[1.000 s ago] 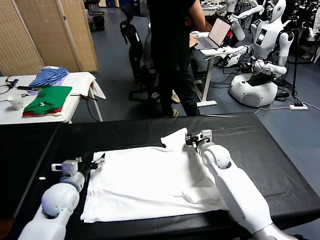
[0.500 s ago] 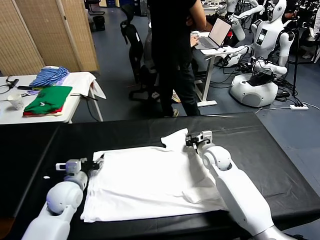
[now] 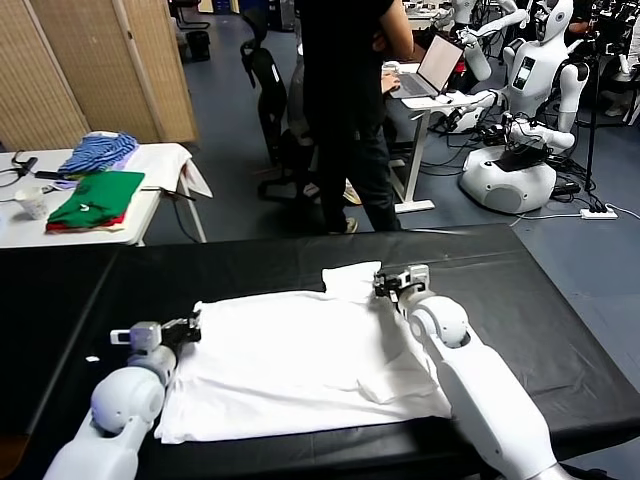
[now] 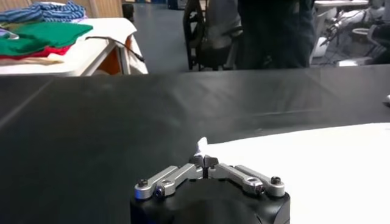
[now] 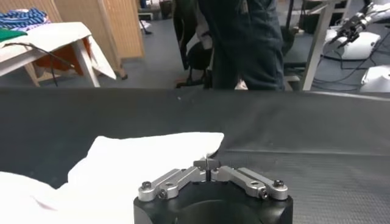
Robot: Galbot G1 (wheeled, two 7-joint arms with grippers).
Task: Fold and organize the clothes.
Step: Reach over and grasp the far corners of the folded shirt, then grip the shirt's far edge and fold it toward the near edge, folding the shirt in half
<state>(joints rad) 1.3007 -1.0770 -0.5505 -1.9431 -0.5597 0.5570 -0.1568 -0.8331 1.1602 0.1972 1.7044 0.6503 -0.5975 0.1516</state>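
head: high, forward-down | wrists: low, close, forward | shared: T-shirt

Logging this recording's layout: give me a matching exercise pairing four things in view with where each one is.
Things:
1. T-shirt
2. left gripper
3. right gripper
4. green garment

Places:
A. folded on the white side table
B. shut on the T-shirt's far left corner
C. spread flat on the black table
D. shut on the T-shirt near its far right sleeve

Pairs: 1-C, 2-B, 3-D, 4-A
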